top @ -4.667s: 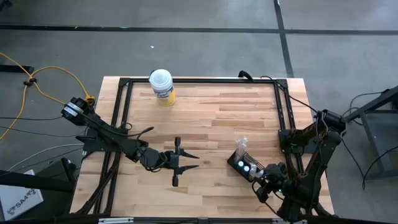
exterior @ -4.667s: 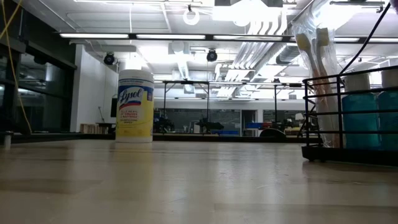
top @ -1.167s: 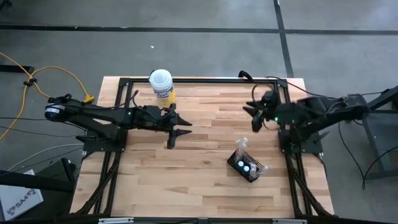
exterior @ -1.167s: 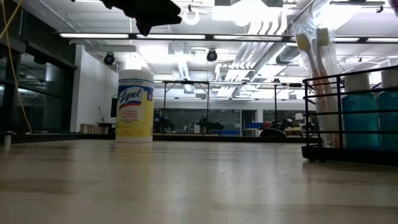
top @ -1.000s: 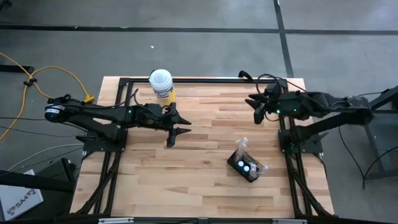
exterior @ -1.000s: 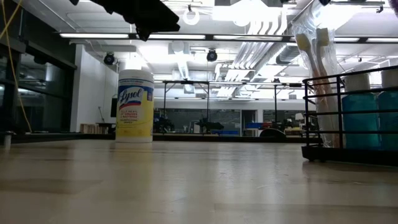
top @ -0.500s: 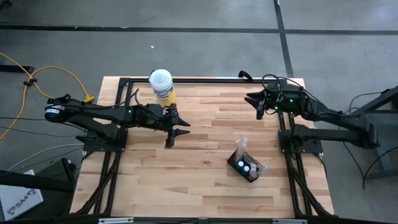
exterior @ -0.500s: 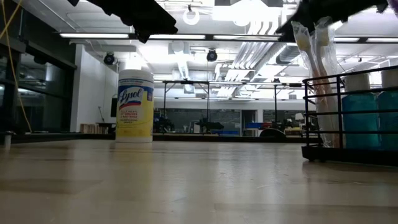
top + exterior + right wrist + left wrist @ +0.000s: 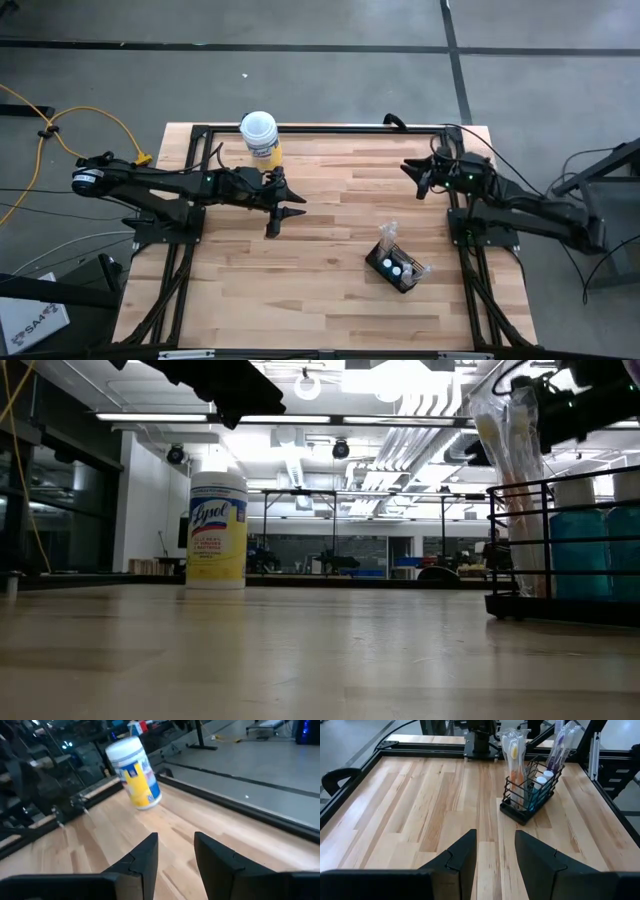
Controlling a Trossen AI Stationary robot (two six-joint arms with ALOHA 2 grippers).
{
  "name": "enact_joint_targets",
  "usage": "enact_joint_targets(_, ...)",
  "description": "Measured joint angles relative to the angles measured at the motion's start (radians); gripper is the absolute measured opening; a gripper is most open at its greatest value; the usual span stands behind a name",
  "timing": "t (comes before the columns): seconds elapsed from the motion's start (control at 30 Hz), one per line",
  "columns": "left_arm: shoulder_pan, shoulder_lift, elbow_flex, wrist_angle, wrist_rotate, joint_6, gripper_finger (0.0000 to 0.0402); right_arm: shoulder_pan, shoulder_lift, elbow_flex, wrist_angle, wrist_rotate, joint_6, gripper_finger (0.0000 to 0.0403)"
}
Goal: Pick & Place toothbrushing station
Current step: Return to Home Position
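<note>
Standing upright on counter [image 9: 340,310], toothbrushing station [image 9: 397,266] holds packaged toothbrushes [image 9: 512,755] and capped bottles [image 9: 536,790]; nothing loose lies beside it. Left gripper [image 9: 287,214] hovers well apart from station, on left-arm side; fingers [image 9: 462,855] spread, empty. Right gripper [image 9: 410,178] is raised well apart from station, beyond it; fingers [image 9: 145,855] parted, empty. Judgement: loading looks done, only parking arms left.

I see a pale wood table [image 9: 340,190] striped in lighter and darker planks, a canister [image 9: 261,138] with white lid and yellow label, a black wire rack [image 9: 512,812], teal bottles [image 9: 578,555], a purple toothbrush [image 9: 559,745] and an orange toothbrush [image 9: 516,770].
</note>
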Motion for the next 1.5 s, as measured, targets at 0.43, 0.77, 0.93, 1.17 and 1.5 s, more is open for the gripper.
enact_joint_targets(0.43,0.006,0.000,0.000,0.004,0.000,0.004,0.0129,0.007,-0.135,-0.183,0.123,-0.132,0.018,0.0119)
enact_joint_targets(0.77,0.007,0.000,0.000,0.004,0.000,0.005,0.0129,0.103,-0.171,-0.314,0.250,-0.058,0.037,0.0119)
enact_joint_targets(0.93,0.007,0.000,0.000,0.005,0.000,0.005,0.0129,0.134,-0.173,-0.326,0.283,-0.050,0.021,0.0119)
enact_joint_targets(1.17,0.007,0.000,0.000,0.005,0.000,0.007,0.0129,0.167,-0.175,-0.345,0.274,-0.052,0.019,0.0119)
enact_joint_targets(1.5,0.007,0.000,0.000,0.005,0.000,0.006,0.0129,0.183,-0.175,-0.346,0.145,-0.109,0.062,0.0119)
